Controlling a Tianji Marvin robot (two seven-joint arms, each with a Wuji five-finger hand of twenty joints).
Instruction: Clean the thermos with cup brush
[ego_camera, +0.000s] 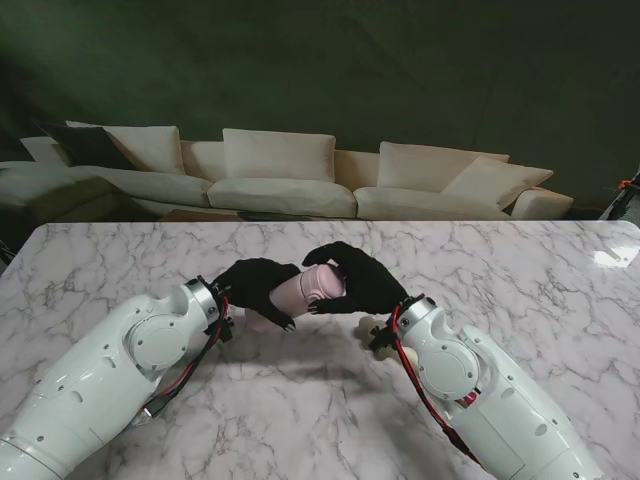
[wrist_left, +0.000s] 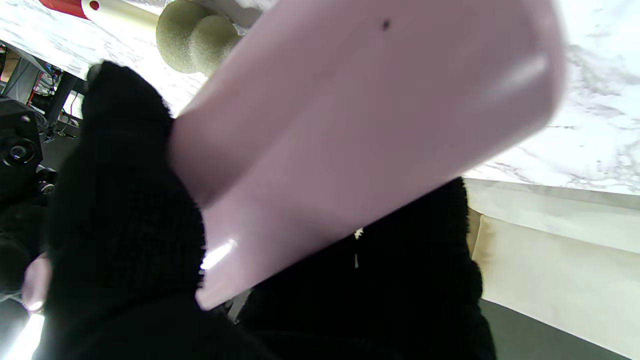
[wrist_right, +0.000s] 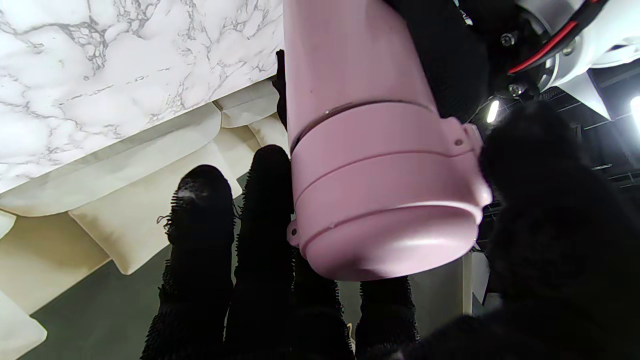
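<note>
Pink and glossy, the thermos (ego_camera: 308, 290) lies tilted between both hands, lid end up, above the marble table (ego_camera: 520, 270), about mid-table and just ahead of me. In the stand view the left hand (ego_camera: 252, 287) wraps the body end, fingers curled round it, while the right hand (ego_camera: 362, 281) closes over the lid end; the two black gloves almost meet across the bottle. A pale brush head (ego_camera: 373, 328) peeps out on the table beside the right wrist, nearer to me than the bottle.

The left wrist view shows the smooth pink barrel (wrist_left: 350, 135) lying across the gloved palm, fingers (wrist_left: 125, 200) closed against its side. Two rounded sponge knobs (wrist_left: 192, 42) of the brush and a red-and-cream handle (wrist_left: 100, 7) lie on the marble behind it.

The right wrist view shows the lid (wrist_right: 385, 200), a stepped cap with a hinge lug, still seated on the bottle. Four fingers (wrist_right: 262, 225) lie along one side and the thumb (wrist_right: 545, 210) is at the other; this hand is still closing on the cap.

The shell looks stiff, hard and slick, probably steel under paint and of moderate weight. Knit gloves should bite well; the barrel suits a full wrap, the cap's step a pinch for twisting.
</note>
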